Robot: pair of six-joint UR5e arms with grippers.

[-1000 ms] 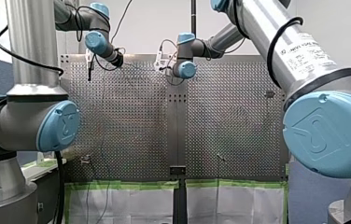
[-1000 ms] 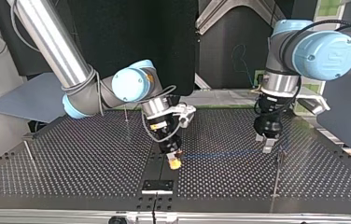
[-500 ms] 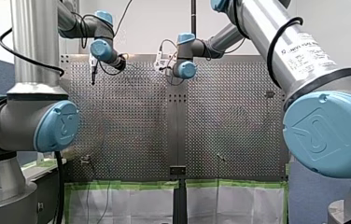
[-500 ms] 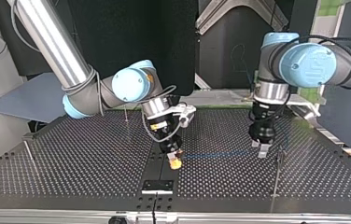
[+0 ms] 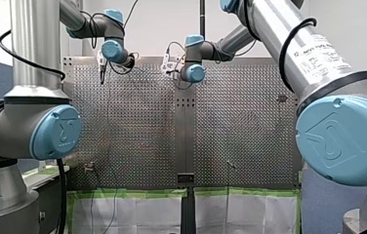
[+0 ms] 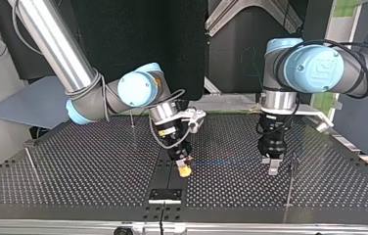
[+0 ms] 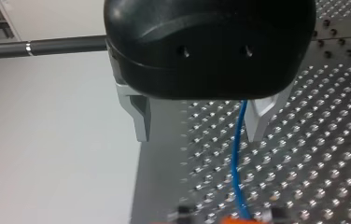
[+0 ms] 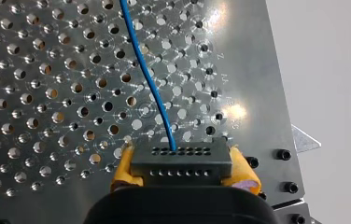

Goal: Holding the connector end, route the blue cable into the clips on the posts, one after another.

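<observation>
Connector (image 8: 181, 162), one, with one blue cable (image 8: 148, 74), sits pinched in my right tool (image 6: 184, 169); my left tool (image 7: 199, 125) spread.

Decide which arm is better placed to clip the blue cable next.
Probably left: its open metal-fingered gripper straddles the blue cable near a thin post; the right gripper clamps the dark connector.

Perforated metal desk (image 6: 84, 161), as I saw it in the top view, with a small black plate (image 6: 165, 195) at its near edge. In the front view, white sheets (image 5: 137, 214) edged with green tape (image 5: 123, 193) bordered the desk's lower edge.
</observation>
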